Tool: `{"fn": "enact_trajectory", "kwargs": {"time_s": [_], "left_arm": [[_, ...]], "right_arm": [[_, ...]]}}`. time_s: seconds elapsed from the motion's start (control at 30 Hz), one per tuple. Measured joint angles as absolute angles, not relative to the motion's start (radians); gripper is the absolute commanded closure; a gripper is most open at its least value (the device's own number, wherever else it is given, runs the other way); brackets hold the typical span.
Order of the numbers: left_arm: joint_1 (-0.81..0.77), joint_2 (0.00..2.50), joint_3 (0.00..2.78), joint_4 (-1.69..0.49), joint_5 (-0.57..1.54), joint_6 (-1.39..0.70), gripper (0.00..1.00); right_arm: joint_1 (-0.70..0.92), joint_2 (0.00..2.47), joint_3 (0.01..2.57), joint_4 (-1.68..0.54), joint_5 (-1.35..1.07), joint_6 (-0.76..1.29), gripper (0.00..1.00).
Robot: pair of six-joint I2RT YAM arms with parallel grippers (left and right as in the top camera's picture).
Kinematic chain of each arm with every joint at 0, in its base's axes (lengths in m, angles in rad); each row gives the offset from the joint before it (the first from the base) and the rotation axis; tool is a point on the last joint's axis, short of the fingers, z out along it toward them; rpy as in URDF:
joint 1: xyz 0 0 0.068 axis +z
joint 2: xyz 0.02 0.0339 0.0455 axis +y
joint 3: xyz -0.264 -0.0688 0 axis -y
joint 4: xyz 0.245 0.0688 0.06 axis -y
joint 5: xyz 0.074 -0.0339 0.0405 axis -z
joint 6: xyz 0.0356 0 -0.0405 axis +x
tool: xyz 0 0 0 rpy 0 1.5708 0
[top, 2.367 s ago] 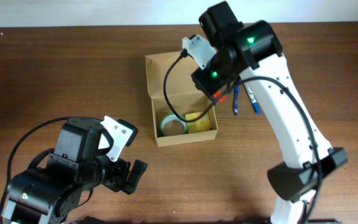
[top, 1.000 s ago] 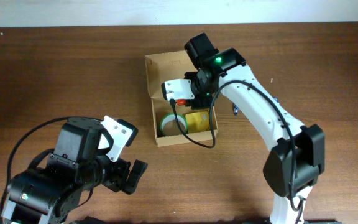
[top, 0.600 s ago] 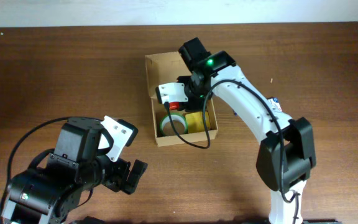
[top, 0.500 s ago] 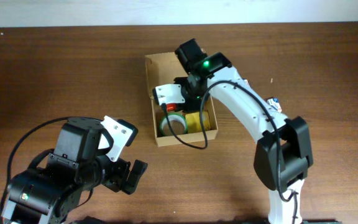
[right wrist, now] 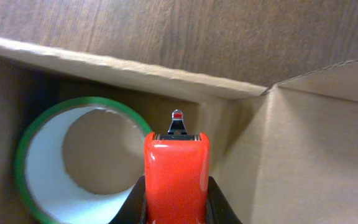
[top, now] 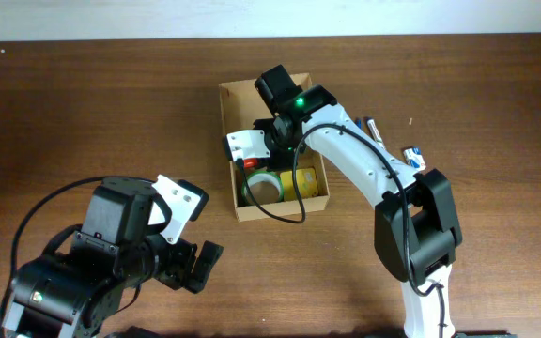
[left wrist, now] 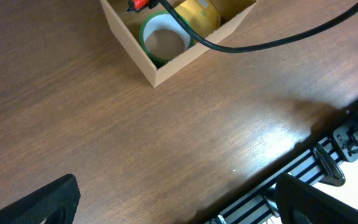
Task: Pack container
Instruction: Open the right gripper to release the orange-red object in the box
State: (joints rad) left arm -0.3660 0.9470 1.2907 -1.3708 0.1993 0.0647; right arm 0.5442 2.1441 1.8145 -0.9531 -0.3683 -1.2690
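Note:
The container [top: 281, 209], a tan cardboard box with its flap lid open at the back, stands mid-table. It holds a green tape roll [top: 263, 188] and a yellow item [top: 306, 183]. My right gripper [top: 251, 161] is shut on a red stationery item [right wrist: 176, 171] with a small metal tip. It holds the item inside the box's left part, above the tape roll [right wrist: 33, 155] and next to the box wall [right wrist: 104, 67]. My left gripper [top: 201, 264] is open and empty over bare table, near the front left. The box [left wrist: 166, 65] and tape roll [left wrist: 163, 42] also show in the left wrist view.
Pens [top: 370, 128] and a small blue-and-white item [top: 413, 155] lie on the table right of the box. The right arm's black cable [top: 285, 214] loops over the box's front wall. The table's front edge with metal rails [left wrist: 328, 162] shows in the left wrist view.
My right arm has swung left from the box's right side and come down into the box's left part with the red item. The left arm has not moved.

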Motion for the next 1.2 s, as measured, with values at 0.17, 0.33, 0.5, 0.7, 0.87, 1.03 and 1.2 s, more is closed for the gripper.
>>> {"fn": "enact_trajectory", "kwargs": {"time_s": [0.17, 0.33, 0.5, 0.7, 0.87, 1.03, 1.2], "left_arm": [[-0.366, 0.947, 1.291, -1.371, 0.199, 0.065, 0.00], [-0.366, 0.947, 1.291, -1.371, 0.199, 0.065, 0.00], [-0.366, 0.947, 1.291, -1.371, 0.199, 0.065, 0.00], [-0.366, 0.947, 1.291, -1.370, 0.199, 0.065, 0.01], [-0.366, 0.947, 1.291, -1.370, 0.199, 0.065, 0.00], [-0.366, 0.947, 1.291, -1.371, 0.199, 0.065, 0.00], [-0.366, 0.947, 1.291, -1.371, 0.199, 0.065, 0.00]], "right_arm": [[0.544, 2.144, 1.775, -0.910, -0.368, -1.270, 0.91], [0.544, 2.144, 1.764, -0.894, -0.368, -1.269, 0.90], [0.544, 2.146, 1.764, -0.876, -0.368, -1.270, 0.89], [0.544, 2.160, 1.764, -0.849, -0.368, -1.274, 0.82], [0.542, 2.177, 1.764, -0.836, -0.368, -1.275, 0.78], [0.542, 2.181, 1.764, -0.832, -0.368, -1.277, 0.71], [0.541, 2.181, 1.764, -0.829, -0.368, -1.279, 0.66]]}}
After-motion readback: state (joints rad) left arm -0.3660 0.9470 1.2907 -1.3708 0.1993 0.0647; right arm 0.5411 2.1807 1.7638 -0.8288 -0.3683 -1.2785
